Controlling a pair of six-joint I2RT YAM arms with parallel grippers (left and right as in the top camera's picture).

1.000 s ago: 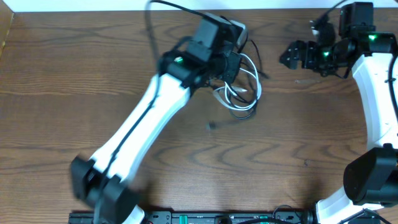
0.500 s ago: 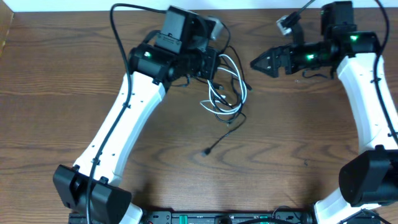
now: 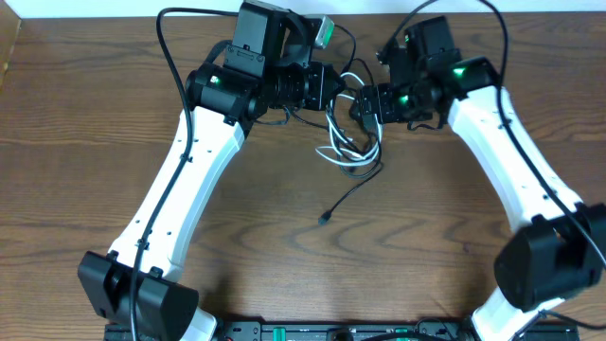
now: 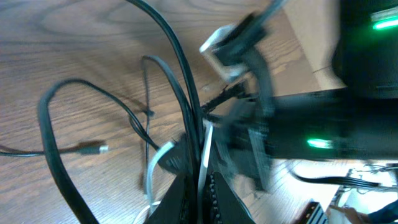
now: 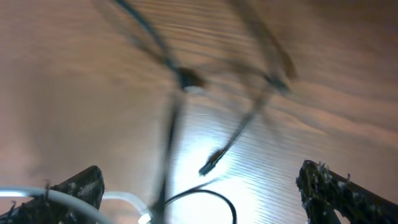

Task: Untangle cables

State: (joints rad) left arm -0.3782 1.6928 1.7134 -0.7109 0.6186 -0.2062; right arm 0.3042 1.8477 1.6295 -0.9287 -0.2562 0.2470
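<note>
While the left end effector (image 3: 327,92) pinches the cables (image 3: 352,144) near the tabletop's (image 3: 85,123) far edge, the right end effector (image 3: 364,106) gapes wide beside them; open wood lies nearer.

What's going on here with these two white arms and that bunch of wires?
Two robot arms are trying to untangle a small knot of cables, black cords and a white one, on a wooden table. The left hand is shut on part of the knot. The right hand is open right beside it, gripping nothing yet. One black plug end trails loose across the wood. The cables are not yet separated.
</note>
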